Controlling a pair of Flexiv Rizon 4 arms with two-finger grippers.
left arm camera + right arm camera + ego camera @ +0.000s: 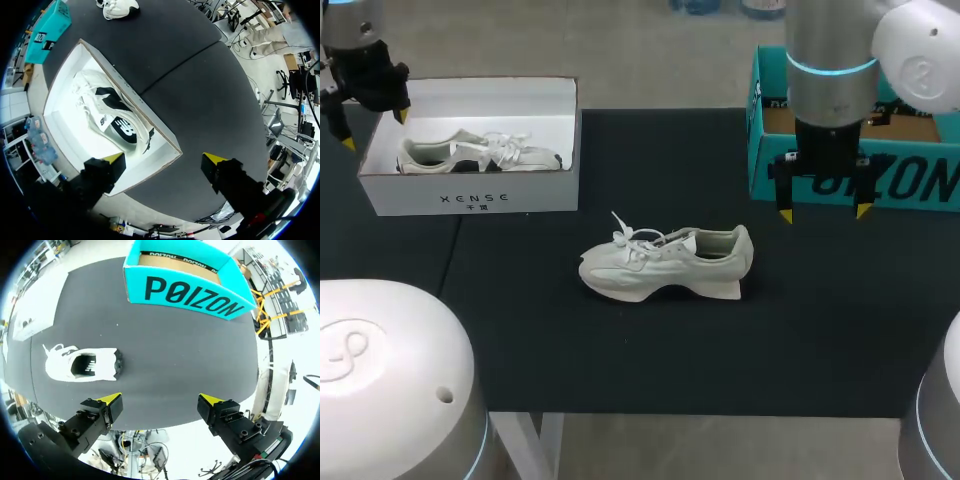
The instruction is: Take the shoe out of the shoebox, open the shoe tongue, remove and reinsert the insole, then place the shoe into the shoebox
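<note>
— So, where is the shoe of the task at this moment?

— One white sneaker (665, 262) stands upright on its sole near the middle of the black table (620, 370), outside of any box. In the head view its toe points to nine o'clock and its heel to three o'clock. The opening faces up, which probably makes the tongue and the insole easy to reach from above.

— And the boxes, what do they hold?

— The white shoebox (470, 198) sits at ten o'clock from this sneaker, with no lid on it. A second sneaker (480, 152) stands upright on its sole inside. The teal box (920, 180) stands at two o'clock. Only a brown inner floor shows in it, so it seems empty, but the right arm hides a part.

— How are the grippers?

— The left gripper (373, 129) hangs over the nine o'clock end of the white shoebox, its fingers apart and nothing between them. The right gripper (824, 212) hovers at two o'clock from the white sneaker, in front of the teal box, also spread wide and holding nothing. Being near the heel, it looks well placed to steady the white sneaker when the tongue is pulled open.
</note>
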